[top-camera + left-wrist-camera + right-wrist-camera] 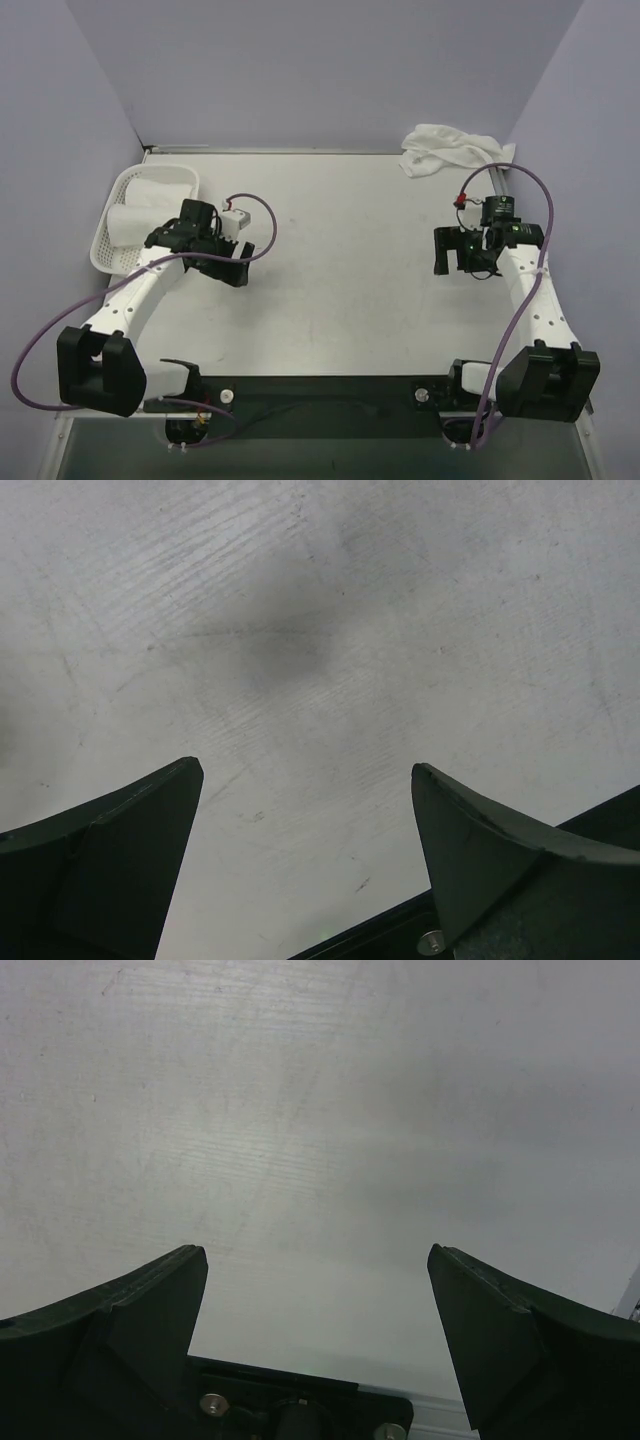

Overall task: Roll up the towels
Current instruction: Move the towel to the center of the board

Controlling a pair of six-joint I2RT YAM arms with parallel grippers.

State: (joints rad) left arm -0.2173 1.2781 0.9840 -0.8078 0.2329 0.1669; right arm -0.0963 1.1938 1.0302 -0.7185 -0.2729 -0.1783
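Released and spread wide, nothing gripped: left pincer [305,768], right pincer [315,1251], above table [340,290]. Beyond right pincer, at far edge: crumpled towel [447,150]. Left of left pincer: basket [108,256] holding towels [150,195].

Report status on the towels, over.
Left claw open, empty. Right claw open, empty. Loose towel crumpled at far right corner, untouched; rolled towel in basket. Nothing blocking.

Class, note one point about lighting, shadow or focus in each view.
Top external: even light; towel barely contrasts with the table. Left wrist: blurred dark shadow patch on table, left fingers underlit. Right wrist: table dims rightward, right fingers near-black.
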